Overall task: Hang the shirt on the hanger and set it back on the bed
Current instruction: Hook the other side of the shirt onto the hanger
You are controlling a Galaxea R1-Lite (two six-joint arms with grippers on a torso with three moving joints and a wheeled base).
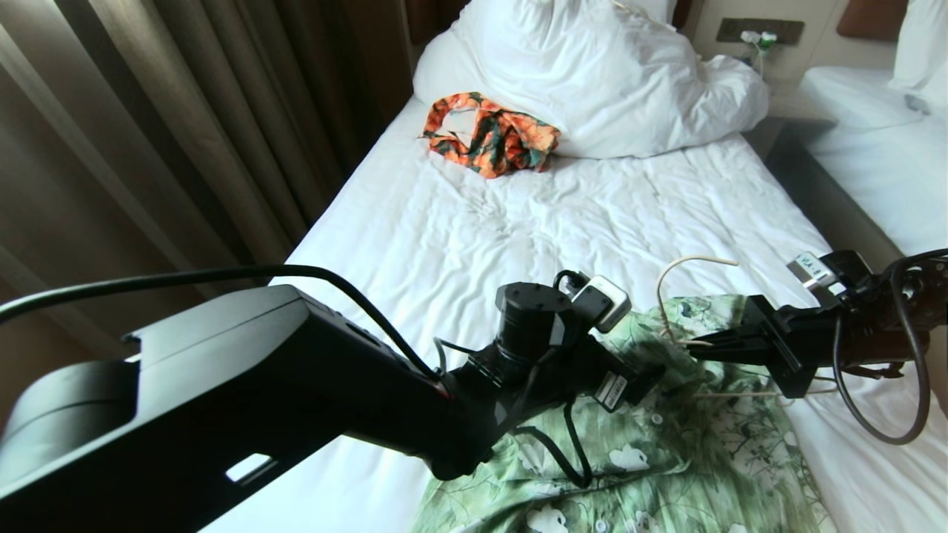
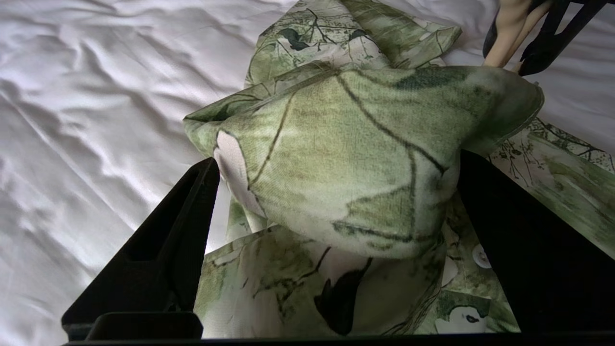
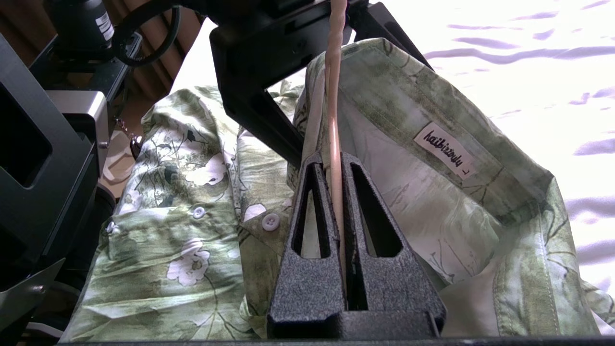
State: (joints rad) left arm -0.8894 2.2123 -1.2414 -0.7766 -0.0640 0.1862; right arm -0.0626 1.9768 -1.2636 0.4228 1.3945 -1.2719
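A: Lower centre of head view: left gripper (image 2: 336,192) spread wide, a fold of the shirt (image 1: 666,444) between the fingers, not pinched. Could slip off.

B: Right gripper (image 3: 338,202) clamps the hanger (image 1: 692,263) at the collar. A tug could pull the wire out onto the bed (image 1: 481,229).

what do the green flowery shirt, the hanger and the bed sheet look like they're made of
The shirt looks like thin woven cloth, matte: a fine weave shows up close, and it folds softly. The hanger, pinched in the right gripper, is a thin, smooth cream rod, probably plastic or coated wire; the look leaves it open. The bed's sheet looks like white cotton-type fabric, creased, with a slight sheen.
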